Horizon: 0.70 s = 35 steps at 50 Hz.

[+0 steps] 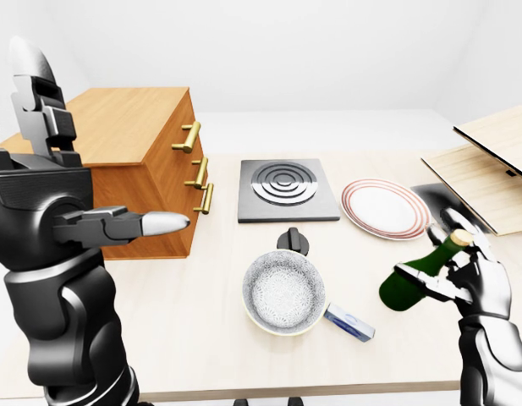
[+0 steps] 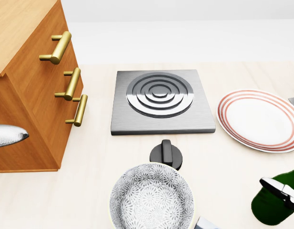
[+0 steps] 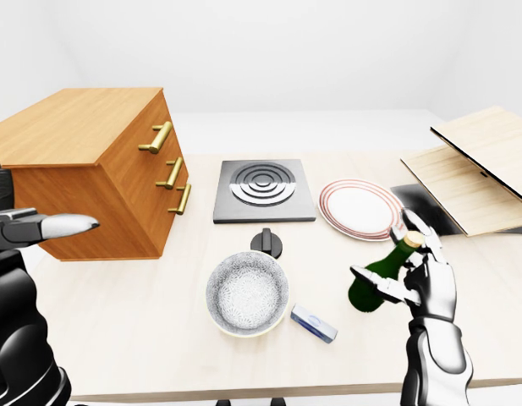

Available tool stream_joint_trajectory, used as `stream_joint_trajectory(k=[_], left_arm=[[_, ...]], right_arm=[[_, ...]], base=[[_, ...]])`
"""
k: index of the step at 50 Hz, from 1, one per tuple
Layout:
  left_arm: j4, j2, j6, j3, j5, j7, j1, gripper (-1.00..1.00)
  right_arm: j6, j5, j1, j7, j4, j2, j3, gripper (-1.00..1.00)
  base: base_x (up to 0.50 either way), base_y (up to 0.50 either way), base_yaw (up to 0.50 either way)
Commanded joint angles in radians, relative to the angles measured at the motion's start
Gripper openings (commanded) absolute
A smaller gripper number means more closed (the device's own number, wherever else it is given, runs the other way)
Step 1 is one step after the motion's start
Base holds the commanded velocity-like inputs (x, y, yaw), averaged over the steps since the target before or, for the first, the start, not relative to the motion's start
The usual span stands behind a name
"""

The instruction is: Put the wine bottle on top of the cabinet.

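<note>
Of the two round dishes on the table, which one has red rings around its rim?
The flat plate, right of the stove burner. The patterned bowl below the knob is speckled grey, without red rings.

The cabinet (image 3: pixel 91 169) has a bare wooden top with open air above it, so nothing blocks a hand coming down there. Between it and the right side of the worktop (image 3: pixel 142 330) stand the hob (image 3: pixel 263 190), its black knob (image 3: pixel 266 242), a patterned bowl (image 3: pixel 246 294) and a striped plate (image 3: pixel 359 209). The raised left hand (image 1: pixel 117 227) hangs just beside the cabinet's drawer face.
</note>
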Motion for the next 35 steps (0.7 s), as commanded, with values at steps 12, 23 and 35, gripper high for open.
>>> stream_joint_trajectory(k=[12, 23, 35], left_arm=[[-0.002, 0.001, 0.000, 0.009, -0.005, -0.002, 0.010, 1.00], [0.012, -0.004, 0.000, 0.008, -0.004, -0.007, 0.022, 1.00], [-0.015, -0.013, 0.000, 0.002, -0.002, -0.007, 0.036, 1.00]], right_arm=[[0.000, 0.051, 0.062, 0.012, -0.035, 0.048, 0.012, -1.00], [0.000, 0.037, 0.067, 0.018, -0.205, 0.075, -0.003, -1.00], [0.000, 0.050, -0.045, -0.014, -0.579, 0.021, 0.031, -1.00]], base=[[0.00, 0.00, 0.00], [0.00, 0.00, 0.00], [0.00, 0.00, 0.00]])
